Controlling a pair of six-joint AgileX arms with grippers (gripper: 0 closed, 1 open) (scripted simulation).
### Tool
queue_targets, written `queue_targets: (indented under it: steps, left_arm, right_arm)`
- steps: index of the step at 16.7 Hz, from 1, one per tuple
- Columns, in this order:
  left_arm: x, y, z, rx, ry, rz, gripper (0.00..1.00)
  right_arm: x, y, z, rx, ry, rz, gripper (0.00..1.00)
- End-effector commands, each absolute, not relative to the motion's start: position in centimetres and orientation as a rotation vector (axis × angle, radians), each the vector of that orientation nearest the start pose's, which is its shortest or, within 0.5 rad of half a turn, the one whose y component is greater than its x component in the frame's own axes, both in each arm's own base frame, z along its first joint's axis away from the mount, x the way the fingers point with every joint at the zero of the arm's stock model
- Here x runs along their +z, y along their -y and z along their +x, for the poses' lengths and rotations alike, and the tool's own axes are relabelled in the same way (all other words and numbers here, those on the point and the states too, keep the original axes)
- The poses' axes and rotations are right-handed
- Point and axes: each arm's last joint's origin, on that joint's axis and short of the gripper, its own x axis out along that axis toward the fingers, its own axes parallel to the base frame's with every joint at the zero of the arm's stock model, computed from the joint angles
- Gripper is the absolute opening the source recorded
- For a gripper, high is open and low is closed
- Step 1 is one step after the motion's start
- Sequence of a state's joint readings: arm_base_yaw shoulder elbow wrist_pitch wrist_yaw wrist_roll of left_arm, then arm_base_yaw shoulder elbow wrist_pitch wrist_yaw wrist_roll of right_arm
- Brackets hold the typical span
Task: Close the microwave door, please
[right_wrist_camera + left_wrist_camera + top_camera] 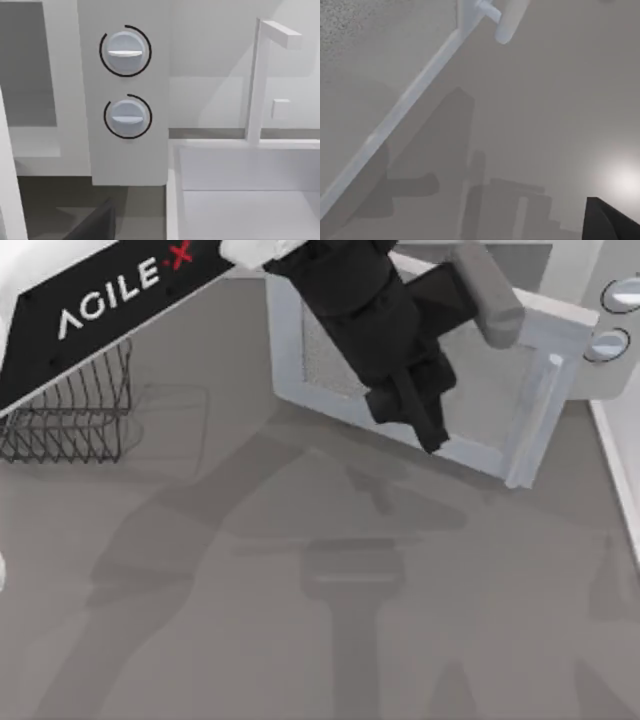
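I am reaching my left black two-finger gripper [432, 435], fingers seemingly pressed together, over the large white speckled-window microwave door [340, 360] standing ajar at the table's back, and am risking sliding off its lower edge instead of pushing it shut.

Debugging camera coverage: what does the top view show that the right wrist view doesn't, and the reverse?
Top view alone: the left gripper over the microwave door, its bar handle, and a wire rack at the table's left. Right wrist view alone: a white sink with its faucet beside the microwave. Shared: the microwave's two knobs.
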State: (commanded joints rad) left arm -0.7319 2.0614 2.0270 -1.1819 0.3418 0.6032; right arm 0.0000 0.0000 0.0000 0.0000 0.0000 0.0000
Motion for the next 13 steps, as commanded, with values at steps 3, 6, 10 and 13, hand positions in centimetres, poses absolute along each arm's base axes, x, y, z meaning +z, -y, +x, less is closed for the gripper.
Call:
queue_targets:
  steps: [3, 6, 10, 13]
  left_arm:
    - [30.8, 29.1, 32.0, -1.264, -0.866, 0.717, 0.0]
    - [30.6, 29.0, 32.1, -1.264, -0.871, 0.716, 0.0]
    - [29.6, 29.9, 31.6, -1.297, -0.924, 0.72, 0.0]
    - [27.9, 30.8, 31.4, -1.317, -1.003, 0.721, 0.0]
  right_arm:
    - [16.0, 0.1, 10.6, 0.0, 0.0, 0.0, 1.0]
    - [16.0, 0.1, 10.6, 0.0, 0.0, 0.0, 1.0]
    - [16.0, 0.1, 10.6, 0.0, 0.0, 0.0, 1.0]
    - [16.0, 0.1, 10.6, 0.0, 0.0, 0.0, 1.0]
